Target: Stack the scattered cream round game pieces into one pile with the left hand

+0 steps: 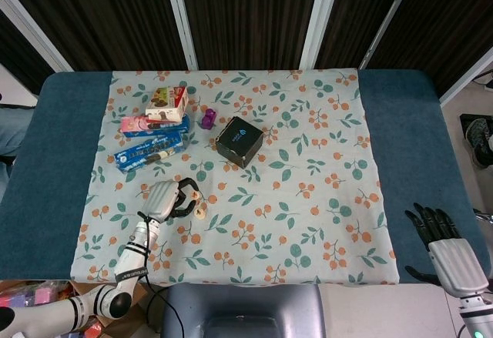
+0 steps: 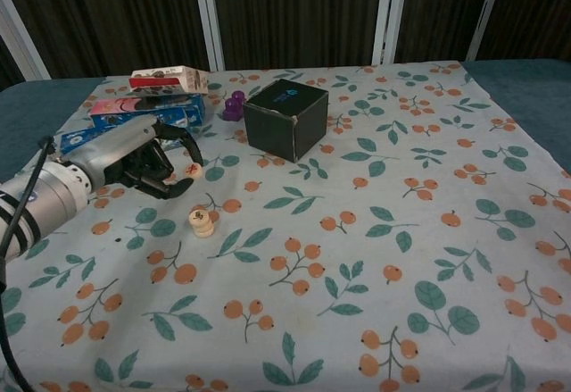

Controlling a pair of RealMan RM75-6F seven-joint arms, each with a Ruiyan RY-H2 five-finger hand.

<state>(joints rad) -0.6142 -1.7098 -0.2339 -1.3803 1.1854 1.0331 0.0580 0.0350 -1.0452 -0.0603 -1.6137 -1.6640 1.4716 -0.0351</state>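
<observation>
My left hand [image 2: 134, 162] hovers above the cloth at the left and pinches a cream round piece [image 2: 192, 170] with a red mark between thumb and finger. In the head view the same left hand [image 1: 166, 198] holds that cream piece [image 1: 194, 197] just up and left of the pile. The small pile of cream pieces [image 2: 202, 223] stands on the cloth below and to the right of the held piece; the head view shows this pile [image 1: 201, 212] too. My right hand [image 1: 447, 238] hovers off the cloth at the lower right, fingers apart and holding nothing.
A black cube box [image 2: 286, 117] stands at mid cloth. Several snack boxes [image 2: 143, 106] are stacked at the back left, with a small purple object [image 2: 234, 105] beside them. The floral cloth [image 2: 375, 258] covers the blue table [image 1: 408, 122].
</observation>
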